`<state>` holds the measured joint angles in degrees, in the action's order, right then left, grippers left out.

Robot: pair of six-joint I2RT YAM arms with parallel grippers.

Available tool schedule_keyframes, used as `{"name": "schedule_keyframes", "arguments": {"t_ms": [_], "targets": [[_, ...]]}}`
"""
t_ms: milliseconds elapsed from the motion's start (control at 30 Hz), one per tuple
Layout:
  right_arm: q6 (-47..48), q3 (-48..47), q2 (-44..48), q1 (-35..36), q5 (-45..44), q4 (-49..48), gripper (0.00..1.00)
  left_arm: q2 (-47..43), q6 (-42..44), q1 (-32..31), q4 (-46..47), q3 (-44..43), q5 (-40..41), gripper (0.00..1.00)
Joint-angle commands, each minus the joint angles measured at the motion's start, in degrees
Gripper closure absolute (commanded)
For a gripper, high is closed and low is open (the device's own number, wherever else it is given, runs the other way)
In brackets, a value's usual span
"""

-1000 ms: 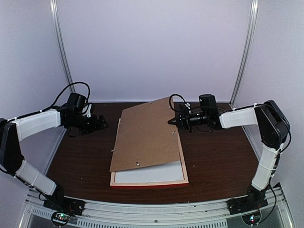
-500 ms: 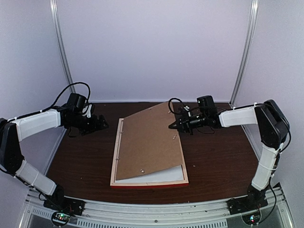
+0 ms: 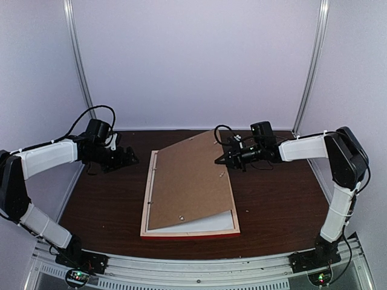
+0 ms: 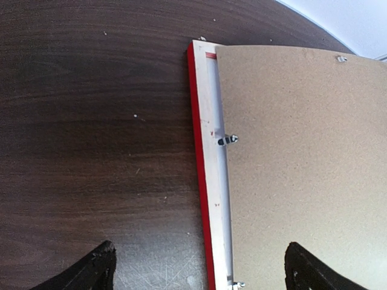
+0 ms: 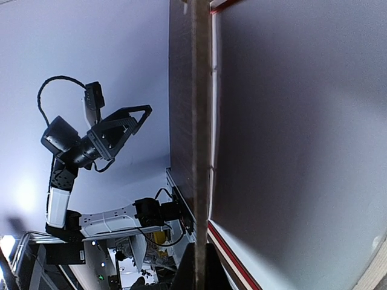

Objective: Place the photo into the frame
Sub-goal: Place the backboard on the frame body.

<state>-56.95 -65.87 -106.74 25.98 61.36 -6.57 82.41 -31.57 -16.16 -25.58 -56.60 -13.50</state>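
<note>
The frame (image 3: 190, 233) lies face down in the middle of the table, its pale wood back up and red edges showing. In the left wrist view the frame (image 4: 208, 151) shows its left rail. A brown backing board (image 3: 187, 184) rests slanted over it, its far right edge raised. My right gripper (image 3: 222, 158) is shut on that raised edge; the right wrist view looks along the board's thin edge (image 5: 199, 121) from the shut gripper (image 5: 198, 254). A white sheet (image 3: 202, 223) shows beneath the board; the photo is hidden. My left gripper (image 3: 128, 157) hangs open to the frame's left, holding nothing.
Small metal clips (image 4: 228, 140) stick out of the board's left edge. The dark wood table (image 3: 272, 205) is ringed by white walls with metal posts (image 3: 77, 66). The left arm (image 5: 91, 142) shows in the right wrist view.
The raised board has come down and swung closer into line with the frame, and the right gripper moved with it. In the last half second nothing moved. The left arm stayed put.
</note>
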Motion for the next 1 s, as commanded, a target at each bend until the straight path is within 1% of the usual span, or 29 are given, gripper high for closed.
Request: {"name": "schedule_keyframes", "arguments": {"t_ms": [0, 200, 600, 800, 967], "targets": [[-2.38, -1.30, 1.11, 0.30, 2.73, -6.79, 1.00, 0.85, 0.47, 0.34, 1.48, 0.69, -0.96, 0.02], [-4.95, -0.38, 1.18, 0.29, 3.22, -10.14, 1.00, 1.17, 0.29, 0.34, 1.75, 0.96, -1.15, 0.02], [-5.20, 0.73, 0.88, 0.49, 3.53, -10.65, 1.00, 1.69, 0.03, 0.34, 1.97, 0.88, -1.70, 0.02], [-4.22, 0.67, 0.39, 0.72, 3.88, -9.68, 1.00, 1.70, -0.04, 0.34, 2.03, 0.79, -1.90, 0.02], [-1.24, -0.06, 0.13, 0.82, 3.86, -6.21, 1.00, 1.71, -0.07, 0.34, 1.98, 0.92, -1.91, 0.03]]}}
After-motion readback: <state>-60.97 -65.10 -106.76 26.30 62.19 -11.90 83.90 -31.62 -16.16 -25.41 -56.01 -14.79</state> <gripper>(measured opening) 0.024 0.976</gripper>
